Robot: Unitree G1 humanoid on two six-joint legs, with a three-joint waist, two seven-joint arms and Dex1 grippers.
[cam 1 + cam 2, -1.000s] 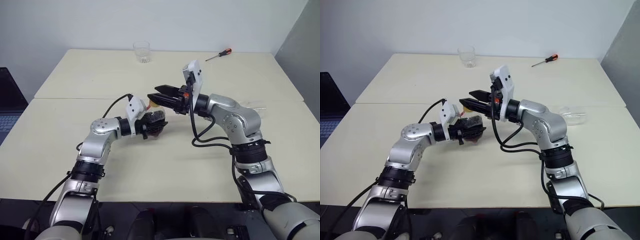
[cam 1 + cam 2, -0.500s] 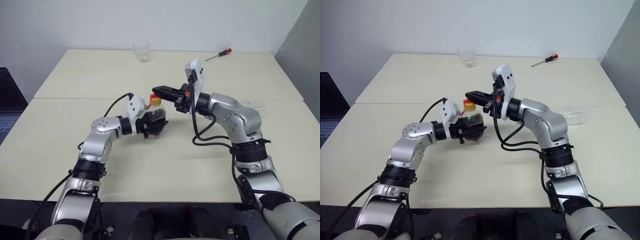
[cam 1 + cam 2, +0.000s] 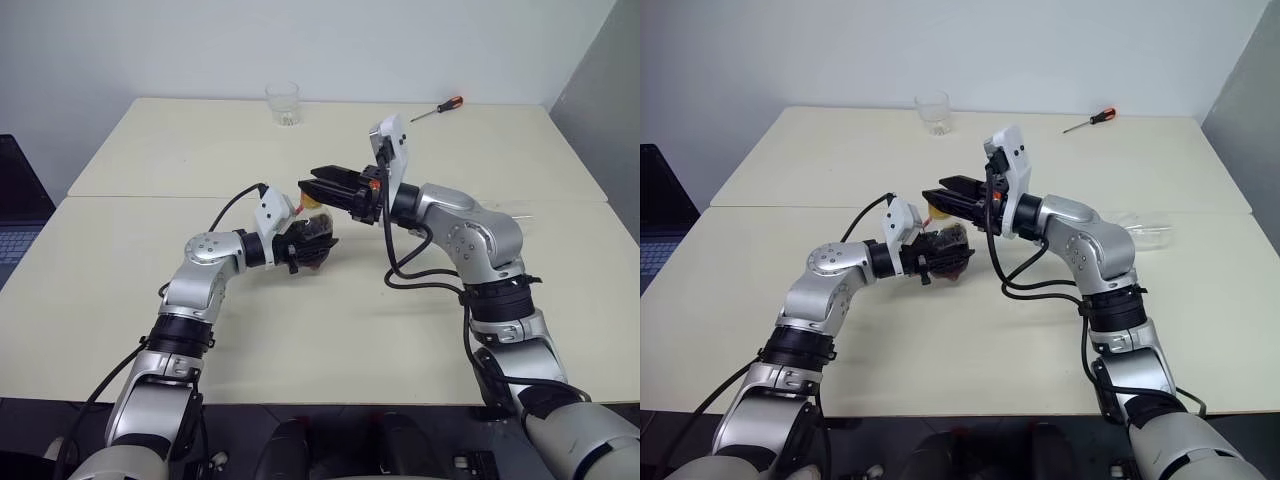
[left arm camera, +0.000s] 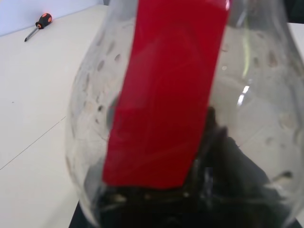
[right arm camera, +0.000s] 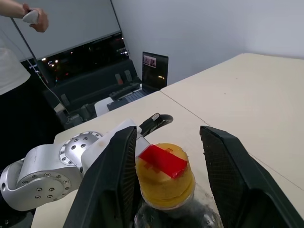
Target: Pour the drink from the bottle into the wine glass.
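Note:
My left gripper (image 3: 308,242) is shut on the belly of the small clear bottle (image 4: 266,95), which it holds just above the table. A red strip (image 4: 161,95) runs down the bottle, and dark drink (image 4: 142,209) sits low inside it. The yellow cap (image 5: 164,175) is on the neck. My right gripper (image 5: 168,137) reaches in from the right, open, with one finger on each side of the cap and a gap on one side only. I cannot pick out the wine glass for sure. A clear glassy thing (image 3: 1145,228) lies on the table beyond my right elbow.
A short clear tumbler (image 3: 283,103) stands at the table's far edge. A screwdriver (image 3: 437,109) with an orange handle lies at the far right. A laptop (image 3: 15,200) sits off the table's left side. A person (image 5: 19,28) stands in the background of the right wrist view.
Half a second ago my right gripper's fingers were drawn close together at the cap; now they have spread apart again. The left arm and the bottle have stayed put.

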